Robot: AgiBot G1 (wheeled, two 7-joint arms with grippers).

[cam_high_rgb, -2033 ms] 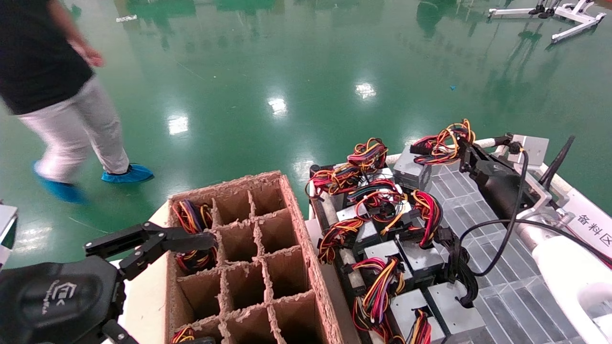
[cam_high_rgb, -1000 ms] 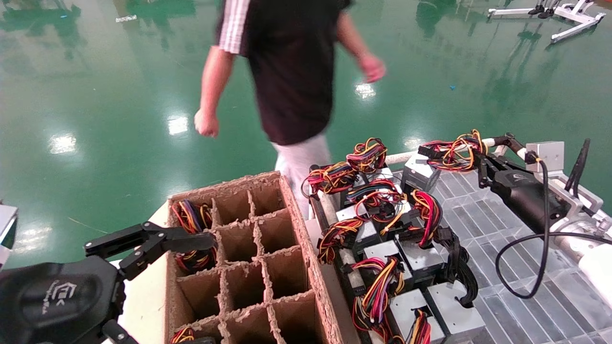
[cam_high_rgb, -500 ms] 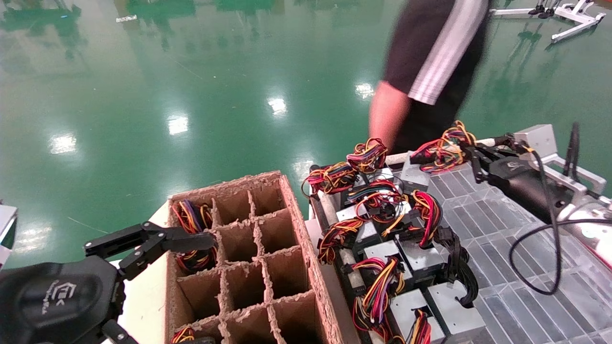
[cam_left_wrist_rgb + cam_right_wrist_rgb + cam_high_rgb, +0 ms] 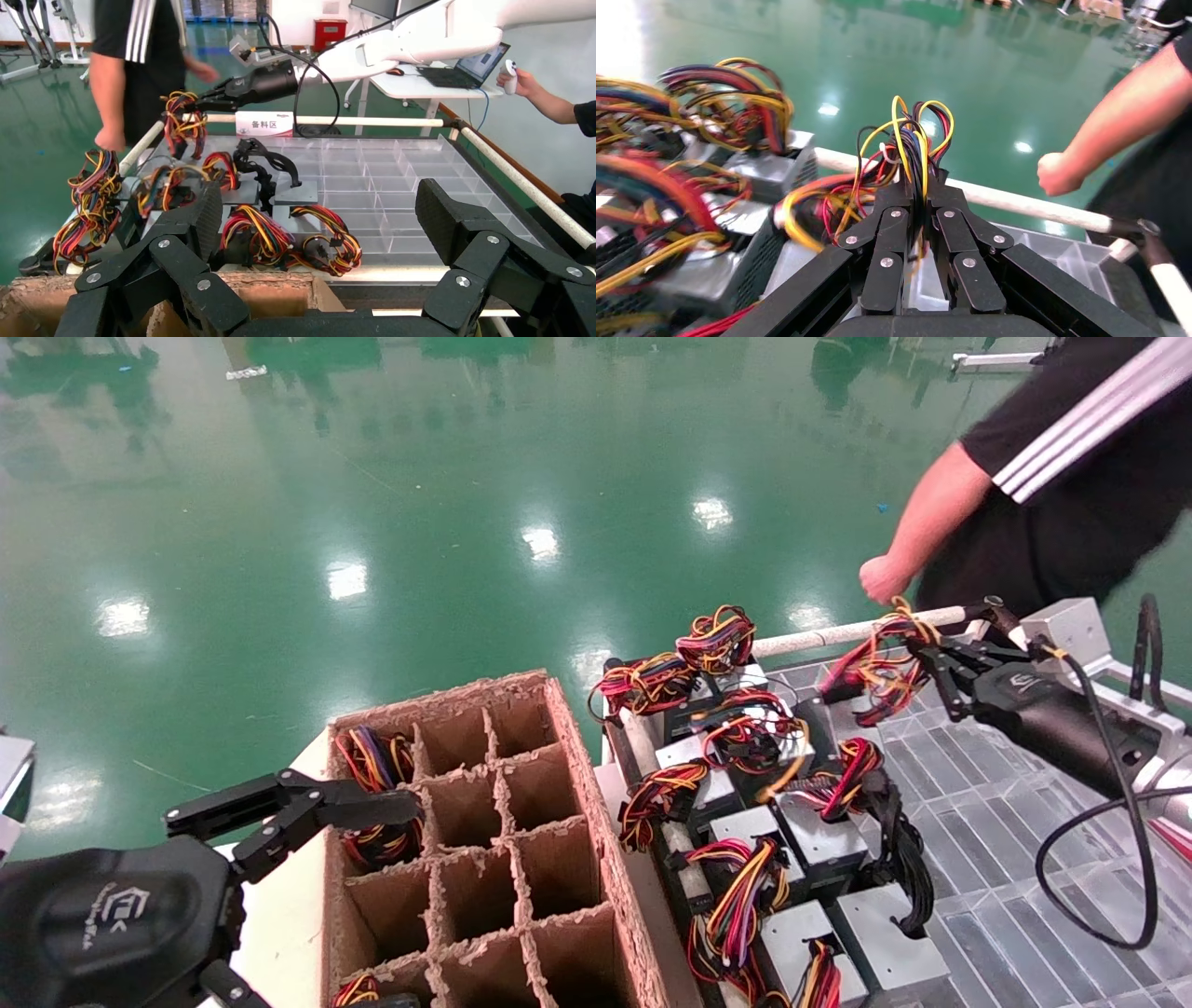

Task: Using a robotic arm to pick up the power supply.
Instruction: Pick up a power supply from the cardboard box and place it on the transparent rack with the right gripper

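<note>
Head view: glossy green floor [image 4: 419, 505]; clear gridded tray [image 4: 978, 822]; right end effector [image 4: 917, 649] clamping wire bundle [image 4: 875, 668]; left end effector [image 4: 307, 808] wide.

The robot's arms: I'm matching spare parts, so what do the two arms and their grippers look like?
The right gripper is black, with linked two-bar fingers and a small white logo, on a silver bracket; a black cable loops beside it. The left wrist view shows its glossy white arm. The left gripper is also black with a white logo; no white arm shows.

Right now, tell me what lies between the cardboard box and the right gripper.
Head view: grey power supplies with coloured wire bundles crowd between the cardboard box and the right gripper.
</note>
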